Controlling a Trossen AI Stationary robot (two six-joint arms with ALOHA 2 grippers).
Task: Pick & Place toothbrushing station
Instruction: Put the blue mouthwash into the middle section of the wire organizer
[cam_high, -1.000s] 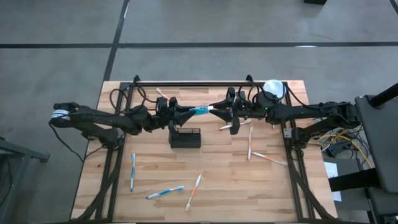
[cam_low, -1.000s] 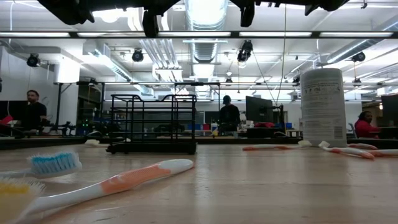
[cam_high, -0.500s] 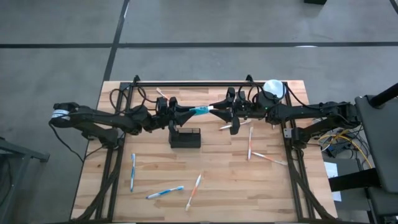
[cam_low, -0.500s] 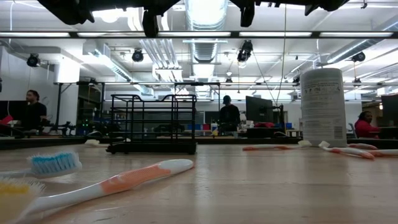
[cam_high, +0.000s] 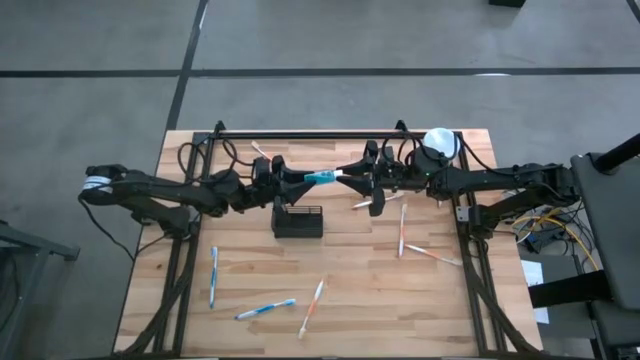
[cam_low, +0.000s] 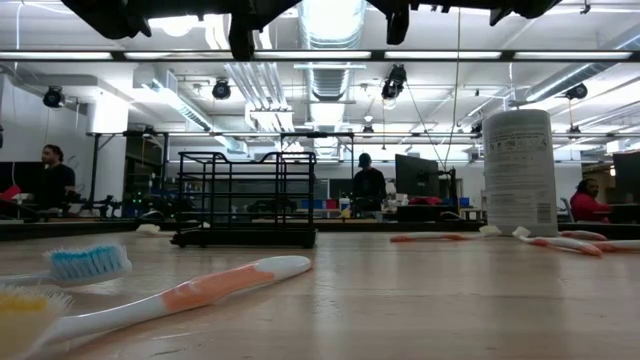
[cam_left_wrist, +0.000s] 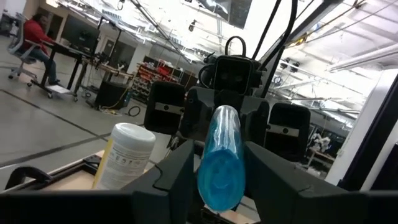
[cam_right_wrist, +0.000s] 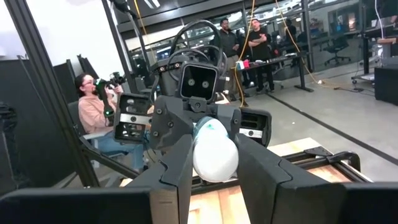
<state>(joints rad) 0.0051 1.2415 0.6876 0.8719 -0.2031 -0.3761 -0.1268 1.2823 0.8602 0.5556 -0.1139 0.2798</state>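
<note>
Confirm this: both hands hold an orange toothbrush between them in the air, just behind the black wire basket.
Not quite. The thing between the left hand and right hand is a blue toothpaste tube, not an orange toothbrush, as the high view shows. The rest stands: it hangs in the air just behind the black wire basket.

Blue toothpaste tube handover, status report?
Left gripper and right gripper meet on the blue toothpaste tube, held level above the table. Black basket sits just below, empty. Nothing in the way.
</note>
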